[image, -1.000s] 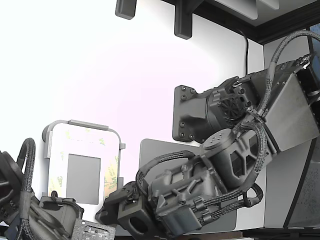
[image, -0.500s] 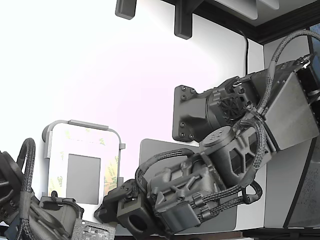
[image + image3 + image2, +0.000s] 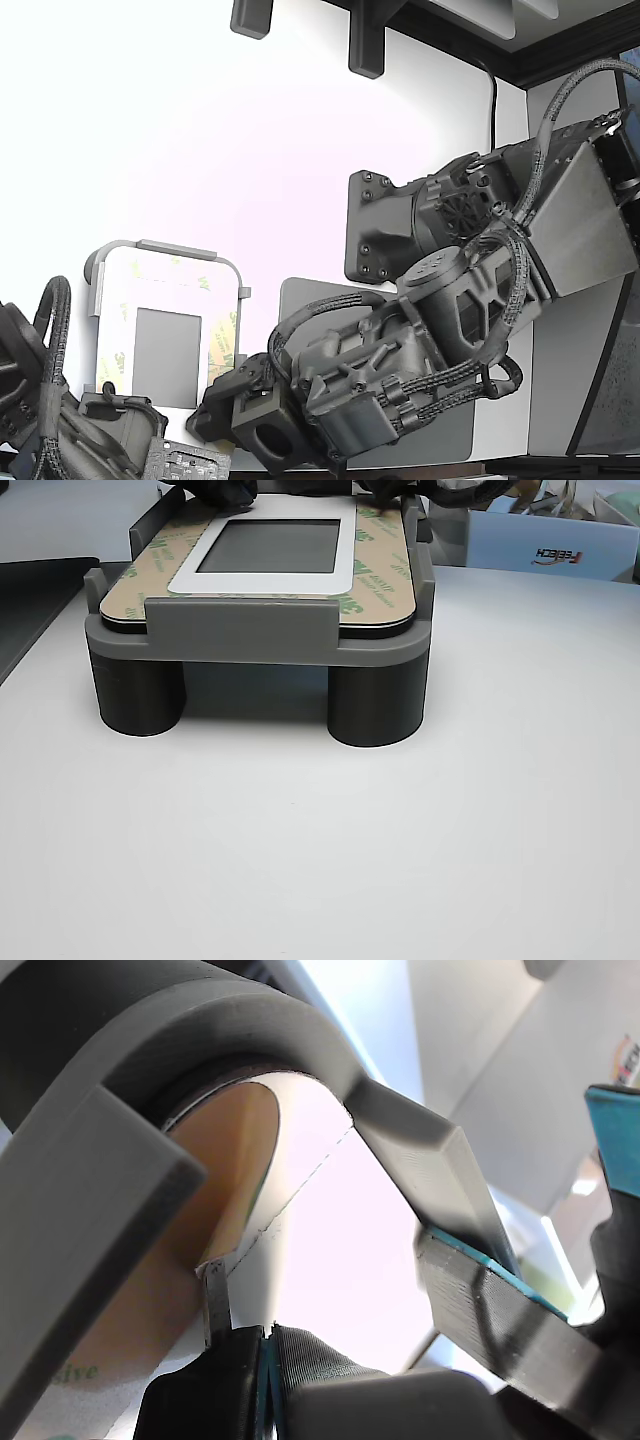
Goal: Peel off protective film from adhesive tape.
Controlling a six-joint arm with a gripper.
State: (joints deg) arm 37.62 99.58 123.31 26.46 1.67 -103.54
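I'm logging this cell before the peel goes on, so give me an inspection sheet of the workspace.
Surface: white table, bare in front of the fixture.
Job's things: protective film, tan with green 3M print, lies along the panel edge in the grey fixture; the wrist view shows one corner curling up.
Clutter: a white box behind the fixture.
Grippers: gripper sits at the film's corner; jaws look closed, though whether they pinch the film cannot be told.
Cables: braided cables loop along the arm, clear of the fixture.
Surroundings: white wall, dark shelf brackets above.
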